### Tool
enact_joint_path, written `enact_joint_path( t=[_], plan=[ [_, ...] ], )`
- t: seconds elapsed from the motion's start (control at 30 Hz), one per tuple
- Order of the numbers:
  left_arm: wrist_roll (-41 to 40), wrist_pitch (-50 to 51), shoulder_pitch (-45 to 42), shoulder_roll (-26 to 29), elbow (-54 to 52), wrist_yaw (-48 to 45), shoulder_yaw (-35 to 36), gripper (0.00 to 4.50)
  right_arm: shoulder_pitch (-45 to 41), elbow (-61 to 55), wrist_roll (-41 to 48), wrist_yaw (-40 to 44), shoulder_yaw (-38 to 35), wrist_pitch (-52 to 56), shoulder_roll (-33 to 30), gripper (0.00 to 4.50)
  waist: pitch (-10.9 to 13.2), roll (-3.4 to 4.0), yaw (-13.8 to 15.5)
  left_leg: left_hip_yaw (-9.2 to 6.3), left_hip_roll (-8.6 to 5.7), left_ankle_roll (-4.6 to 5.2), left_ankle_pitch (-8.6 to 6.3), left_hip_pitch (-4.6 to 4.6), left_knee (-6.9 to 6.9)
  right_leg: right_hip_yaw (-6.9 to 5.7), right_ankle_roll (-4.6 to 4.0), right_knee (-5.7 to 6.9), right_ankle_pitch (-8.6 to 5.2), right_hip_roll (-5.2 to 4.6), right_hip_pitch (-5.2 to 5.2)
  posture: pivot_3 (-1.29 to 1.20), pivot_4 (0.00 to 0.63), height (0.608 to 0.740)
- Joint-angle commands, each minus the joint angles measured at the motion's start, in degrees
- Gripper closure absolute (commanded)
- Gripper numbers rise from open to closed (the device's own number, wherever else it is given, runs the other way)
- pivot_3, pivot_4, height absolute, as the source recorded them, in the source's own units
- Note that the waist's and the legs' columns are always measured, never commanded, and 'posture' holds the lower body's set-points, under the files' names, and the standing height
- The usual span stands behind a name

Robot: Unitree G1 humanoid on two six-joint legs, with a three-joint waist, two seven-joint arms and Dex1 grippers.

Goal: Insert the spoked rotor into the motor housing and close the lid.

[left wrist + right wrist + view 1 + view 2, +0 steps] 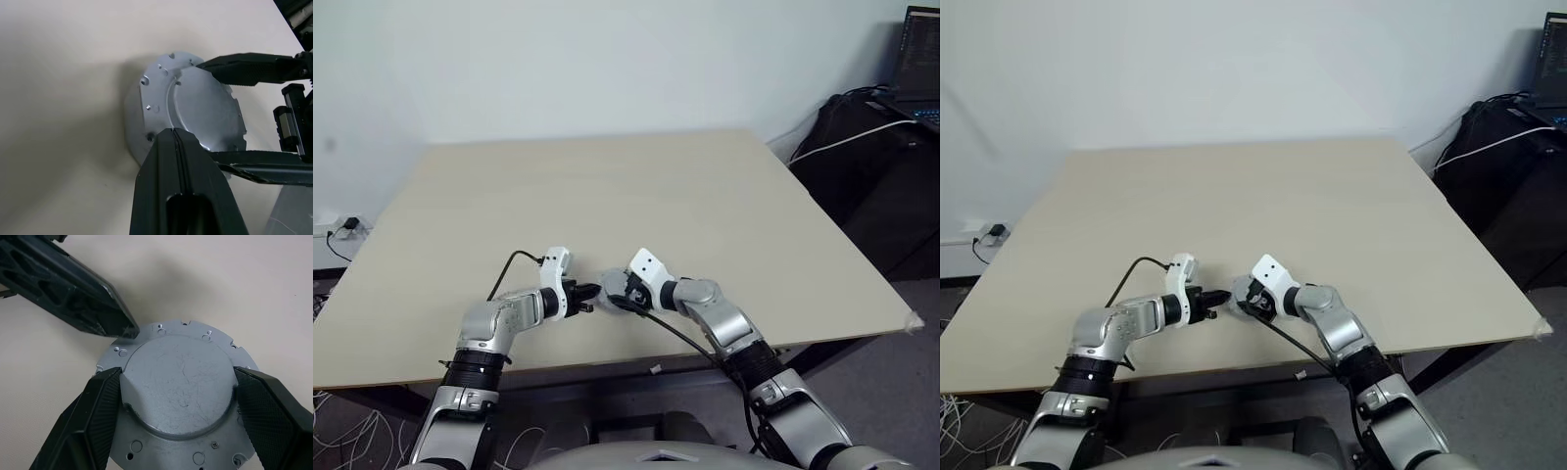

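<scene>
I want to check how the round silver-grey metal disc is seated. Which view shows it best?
The right wrist view: the round silver-grey metal disc fills it face-on, between the right gripper's fingers. The left wrist view shows it obliquely behind the shut left gripper; the eye views show a speck.

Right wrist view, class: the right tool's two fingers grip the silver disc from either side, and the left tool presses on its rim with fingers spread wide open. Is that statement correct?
Not quite. The left tool is shut, its fingers pressed together into one tip at the rim of the silver disc; the left wrist view shows them closed too. The rest holds: the right tool grips the disc from either side.
</scene>
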Motion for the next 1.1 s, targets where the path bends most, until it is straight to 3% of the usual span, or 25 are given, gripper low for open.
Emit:
enact_joint_path(
  t=[0.03,0.8,0.93,1.1],
  plan=[
    [1.2,0.1,-2.6,-0.4,1.3,0.4,-0.5,4.50,1.7,2.5,-1.9,-0.4,1.1,3.0,-0.8,1.22,0.0,-0.01,0.0,0.00,0.00,0.00,0.00,0.00,0.00,0.00,0.00,0.00,0.00,0.00,0.00,0.00,0.000,0.740],
    [5.5,2.4,-6.5,-3.0,7.1,0.7,-3.1,4.50,1.5,1.7,-1.2,0.5,1.1,3.0,-0.9,1.22,-0.1,-0.04,0.1,-0.05,-0.06,-0.01,0.00,0.05,0.03,0.00,0.04,-0.03,0.01,-0.02,0.12,0.00,0.000,0.740],
    [5.7,2.5,-6.5,-3.0,7.0,0.5,-3.1,4.50,1.4,1.4,-0.4,1.2,0.4,3.0,-0.7,0.03,-0.1,-0.06,0.1,-0.06,-0.06,-0.02,0.00,0.06,0.01,0.00,0.06,-0.03,0.00,-0.02,0.12,0.00,0.000,0.740],
    [5.8,2.2,-6.3,-2.9,7.1,0.3,-3.1,4.50,1.5,0.4,0.4,1.1,-0.7,2.6,-0.4,0.03,-0.1,-0.06,0.1,-0.08,-0.06,-0.02,0.00,0.05,0.01,-0.01,0.06,-0.04,0.00,-0.02,0.12,0.00,0.000,0.740]
  ],
)
